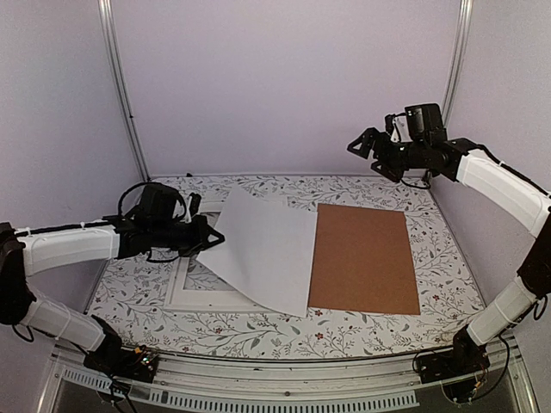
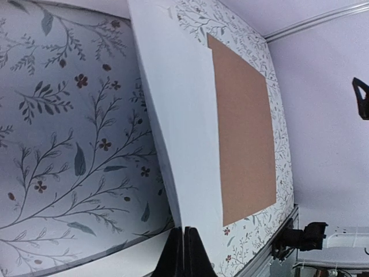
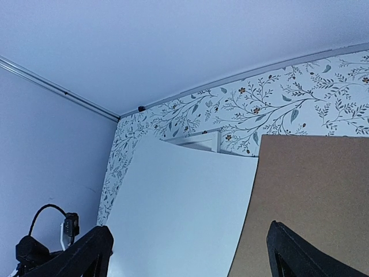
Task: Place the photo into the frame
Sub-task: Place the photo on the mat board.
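The photo [image 1: 263,249] shows only its blank white back; it lies slanted, its left edge lifted, its right edge over the brown backing board [image 1: 362,258]. My left gripper [image 1: 211,237] is shut on the photo's left edge; the left wrist view shows the fingers [image 2: 184,248] pinching the sheet [image 2: 184,115]. The frame [image 1: 185,297], white-bordered with a clear pane, lies flat under the photo's left part; its border [image 2: 115,257] and pane [image 2: 69,144] show in the left wrist view. My right gripper [image 1: 366,153] is open and empty, raised high above the far right. In the right wrist view, the photo [image 3: 179,213] and a frame corner [image 3: 199,140] show.
The brown backing board [image 2: 245,127] lies flat at the centre right of the floral tabletop [image 1: 379,194] and also shows in the right wrist view [image 3: 311,196]. White walls stand close on the left, the back and the right. The table's metal front rail [image 1: 284,379] runs along the near edge.
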Controlling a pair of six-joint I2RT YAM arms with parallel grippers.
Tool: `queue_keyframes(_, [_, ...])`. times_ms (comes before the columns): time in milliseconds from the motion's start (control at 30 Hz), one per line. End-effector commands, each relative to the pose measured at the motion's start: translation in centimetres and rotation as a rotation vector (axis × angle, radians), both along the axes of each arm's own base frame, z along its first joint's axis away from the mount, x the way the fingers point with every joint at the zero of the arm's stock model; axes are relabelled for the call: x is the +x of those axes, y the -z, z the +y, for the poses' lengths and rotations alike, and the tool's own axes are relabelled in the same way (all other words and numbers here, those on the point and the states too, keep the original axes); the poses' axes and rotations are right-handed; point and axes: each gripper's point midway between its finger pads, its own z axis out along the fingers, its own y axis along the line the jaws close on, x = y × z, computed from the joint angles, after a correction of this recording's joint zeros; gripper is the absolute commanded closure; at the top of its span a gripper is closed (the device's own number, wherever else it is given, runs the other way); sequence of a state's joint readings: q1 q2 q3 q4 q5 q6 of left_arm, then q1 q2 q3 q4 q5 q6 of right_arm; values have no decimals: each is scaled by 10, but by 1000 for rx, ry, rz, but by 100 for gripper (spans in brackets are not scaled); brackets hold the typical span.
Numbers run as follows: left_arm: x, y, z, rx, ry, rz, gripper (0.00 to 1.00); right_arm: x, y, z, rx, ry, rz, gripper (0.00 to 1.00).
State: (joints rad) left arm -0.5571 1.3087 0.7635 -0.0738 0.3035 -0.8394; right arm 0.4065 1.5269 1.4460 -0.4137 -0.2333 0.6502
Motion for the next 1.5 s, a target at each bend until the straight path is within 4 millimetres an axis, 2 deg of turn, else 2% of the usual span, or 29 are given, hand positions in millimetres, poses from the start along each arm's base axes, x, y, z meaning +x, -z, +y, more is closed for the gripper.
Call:
queue_keyframes(0, [0, 6, 18, 8, -75, -13, 100, -3, -3, 1, 17, -9, -13, 3])
queue_keyframes(167, [-3, 27, 42, 68, -132, 14, 100, -3, 0, 2, 21, -15, -9, 3])
queue_keyframes(267, [-2, 33, 52, 103, -153, 17, 100, -2, 1, 4, 24, -21, -8, 3])
queue_keyframes(467, [1, 33, 70, 145, -218, -7, 100, -1, 5, 5, 22, -24, 1, 3])
queue_keyframes(933, [-3, 34, 91, 201, -289, -17, 100, 1, 12, 7, 23, -31, 15, 3])
queue_keyframes(1233, [-2, 42, 84, 179, -274, -1, 100, 2, 13, 9, 25, -35, 16, 3])
queue_keyframes(1467, [1, 38, 76, 140, -252, -4, 100, 2, 15, 8, 20, -33, 18, 3])
